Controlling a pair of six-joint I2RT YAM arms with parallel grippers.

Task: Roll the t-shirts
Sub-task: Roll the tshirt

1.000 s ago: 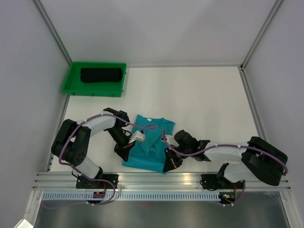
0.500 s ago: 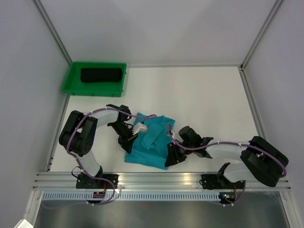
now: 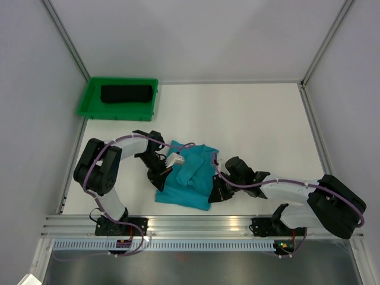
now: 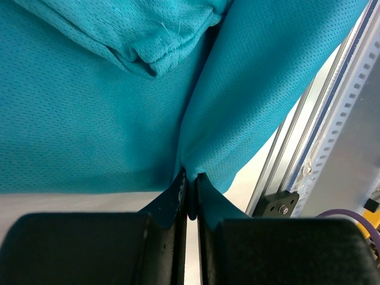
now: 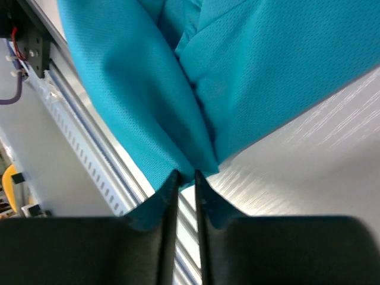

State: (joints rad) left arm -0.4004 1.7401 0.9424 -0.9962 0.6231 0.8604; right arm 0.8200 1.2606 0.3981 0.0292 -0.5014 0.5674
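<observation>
Bunched teal t-shirt laid on the bench, left edge pinched by the closed left tool, right edge gripped by the narrowly parted right tool, black t-shirt held in green tray.

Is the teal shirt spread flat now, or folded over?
Folded over: the teal t-shirt has a sleeve folded in over its middle; the left wrist view shows layers overlapping.
</observation>
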